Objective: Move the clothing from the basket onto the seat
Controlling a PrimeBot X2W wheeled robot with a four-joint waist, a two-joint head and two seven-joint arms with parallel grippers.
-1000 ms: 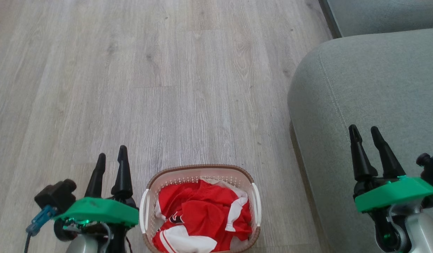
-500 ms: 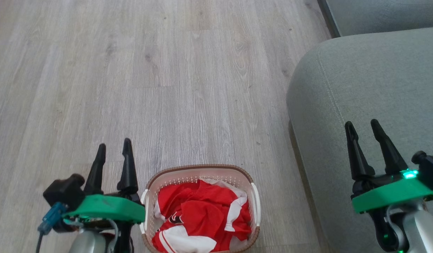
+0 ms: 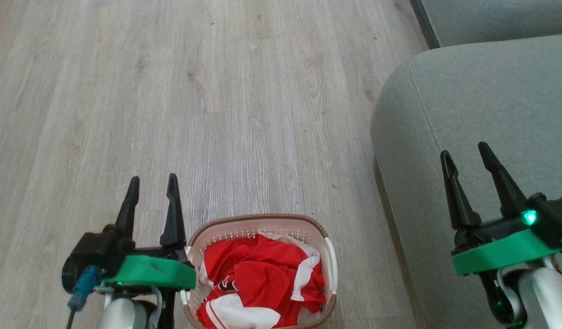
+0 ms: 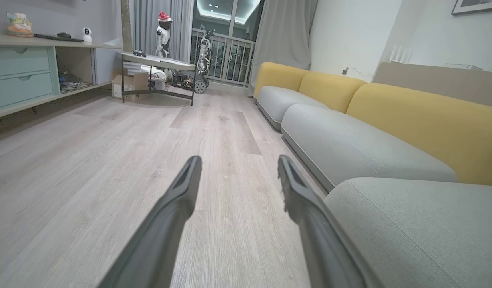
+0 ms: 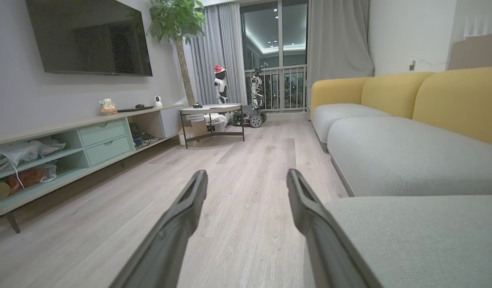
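The small cream perforated plastic basket [image 3: 258,218] holds crumpled red-and-white sports clothing [image 3: 262,283]. Just left of the basket, the left gripper [image 3: 153,178] hangs spread and empty. To the basket's right, over the large grey-green fabric seat [image 3: 481,100], the right gripper [image 3: 463,149] is likewise spread and empty.

Soft even light, wide-angle edge distortion.

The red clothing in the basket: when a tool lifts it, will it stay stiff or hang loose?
Probably floppy: the red clothing lies crumpled in folds, so it should drape and trail. The pieces look tangled in the basket, so one may drag another.
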